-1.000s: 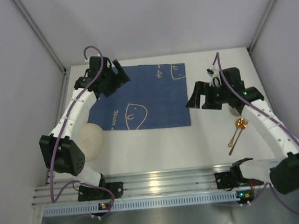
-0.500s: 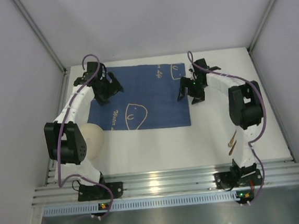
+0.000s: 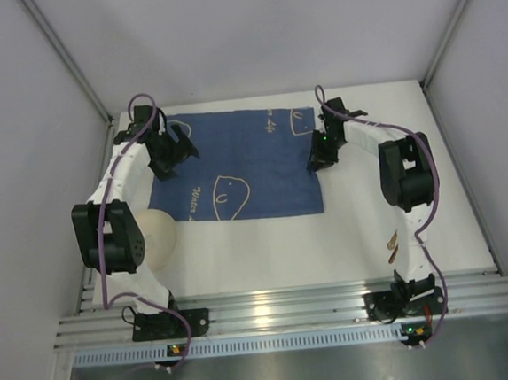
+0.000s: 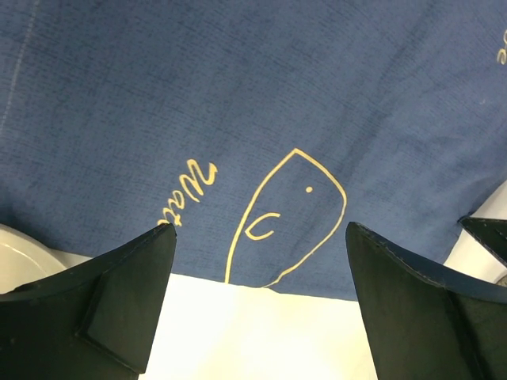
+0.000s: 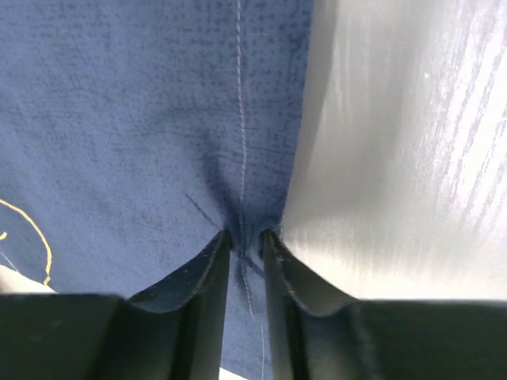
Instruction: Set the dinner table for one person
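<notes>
A blue cloth mat (image 3: 234,165) with yellow fish drawings lies flat on the white dinner table (image 3: 286,249). My right gripper (image 3: 320,160) is down at the mat's right edge. In the right wrist view this gripper (image 5: 246,235) is shut on a small pinched fold of the mat (image 5: 119,119) beside the bare table (image 5: 412,158). My left gripper (image 3: 169,155) hovers over the mat's left side. In the left wrist view it (image 4: 261,237) stands wide open with nothing between its fingers, above the mat (image 4: 238,95) and its near hem.
A cream round plate (image 3: 156,237) sits near the mat's near left corner, partly under the left arm. A gold spoon (image 3: 392,247) lies at the near right, beside the right arm. Grey walls close in the table on three sides.
The right gripper swung in from the right, came down on the mat's right edge and shut on the cloth. The left gripper shifted slightly left and nearer, still open.
</notes>
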Robot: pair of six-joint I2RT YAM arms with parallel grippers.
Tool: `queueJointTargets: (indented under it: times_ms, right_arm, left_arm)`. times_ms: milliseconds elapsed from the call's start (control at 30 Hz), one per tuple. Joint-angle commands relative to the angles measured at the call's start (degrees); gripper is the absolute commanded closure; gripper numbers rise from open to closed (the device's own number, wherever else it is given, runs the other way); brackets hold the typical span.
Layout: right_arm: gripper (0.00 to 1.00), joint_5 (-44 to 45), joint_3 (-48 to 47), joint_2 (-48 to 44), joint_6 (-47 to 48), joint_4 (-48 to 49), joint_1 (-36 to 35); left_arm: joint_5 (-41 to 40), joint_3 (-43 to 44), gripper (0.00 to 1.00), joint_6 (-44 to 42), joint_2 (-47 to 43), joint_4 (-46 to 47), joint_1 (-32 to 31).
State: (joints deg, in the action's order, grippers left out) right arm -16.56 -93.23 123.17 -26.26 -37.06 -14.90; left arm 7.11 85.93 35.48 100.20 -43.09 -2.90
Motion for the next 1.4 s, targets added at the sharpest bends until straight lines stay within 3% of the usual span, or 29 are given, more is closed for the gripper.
queueJointTargets:
  times_ms: [0,33,133,533,633,767,900,1033,1233,1367]
  right_arm:
    - [0.77,1.61,0.76,-1.09,1.47,0.15,-0.31]
    - [0.86,2.40,2.07,-1.70,2.35,0.06,-0.05]
    - [1.00,5.03,5.32,-4.60,3.67,-0.56,1.35]
    - [1.00,15.50,17.28,-17.09,9.56,-3.37,9.53]
    - [1.00,18.12,18.08,-18.58,9.30,-3.46,11.46]
    - [0.90,21.39,15.63,-17.88,9.04,-4.86,13.40]
    - [0.84,17.98,9.66,-13.42,9.03,-5.83,13.58]
    - [0.54,13.22,4.64,-11.90,9.47,-6.62,13.05]
    - [0.43,11.55,7.26,-15.94,8.51,-6.54,11.74]
    - [0.34,9.18,13.15,-25.14,6.58,-6.89,9.28]
  left_arm:
    - [1.15,1.70,0.07,-1.64,-0.01,-0.77,1.66]
    - [0.89,1.70,0.07,-1.82,-0.01,-1.11,1.93]
    - [0.01,0.91,0.07,-2.17,-0.80,-1.56,2.19]
    - [-4.91,-5.42,0.07,-0.59,-10.90,-3.84,2.46]
    - [-10.27,-7.44,0.06,1.42,-14.94,-7.00,2.46]
    - [-17.56,-11.21,0.04,5.29,-21.61,-11.57,4.91]
    - [-20.65,-16.05,0.03,6.79,-27.51,-13.69,7.11]
    - [-21.52,-20.79,0.03,7.93,-32.60,-17.45,10.71]
    - [-23.29,-28.43,0.03,11.71,-39.20,-21.07,14.49]
    - [-21.45,-32.84,0.02,11.71,-40.87,-19.84,17.30]
